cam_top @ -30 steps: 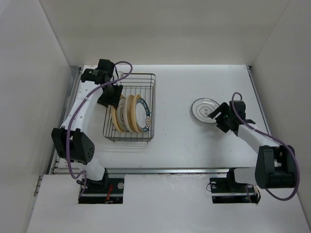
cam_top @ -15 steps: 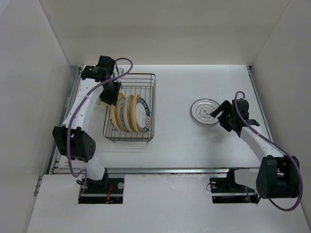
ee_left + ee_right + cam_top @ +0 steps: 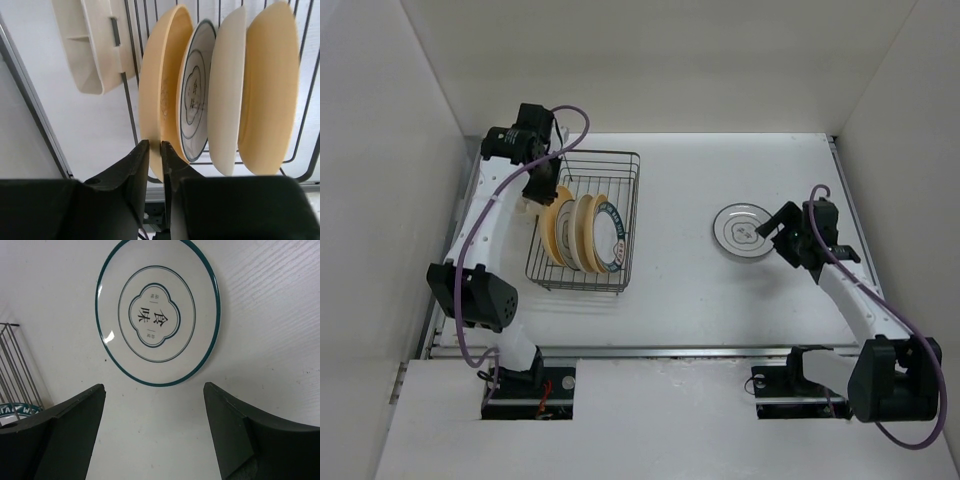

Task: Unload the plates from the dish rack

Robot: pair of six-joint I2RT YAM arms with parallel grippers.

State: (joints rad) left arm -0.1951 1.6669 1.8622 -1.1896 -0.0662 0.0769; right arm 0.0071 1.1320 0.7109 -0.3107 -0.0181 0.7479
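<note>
The dark wire dish rack (image 3: 630, 200) stands at the left and holds several upright plates. In the left wrist view they are a yellow-tan plate (image 3: 159, 85), a white one with grey markings (image 3: 196, 95), a cream one (image 3: 225, 90) and another yellow-tan one (image 3: 270, 85). My left gripper (image 3: 542, 196) (image 3: 155, 150) is shut on the rim of the leftmost yellow-tan plate (image 3: 551, 228). A white plate with a teal rim (image 3: 740, 230) (image 3: 159, 310) lies flat on the table. My right gripper (image 3: 782, 234) (image 3: 154, 400) is open and empty just beside it.
A cream plastic piece (image 3: 95, 45) hangs on the rack's left side. The rack's right corner (image 3: 15, 360) shows at the left edge of the right wrist view. White walls close in the table on the left, back and right.
My right gripper has risen a little, still close to the plate on the table. My left gripper has shifted a little up and back at the yellow-tan plate, and the rack has slid slightly left.
</note>
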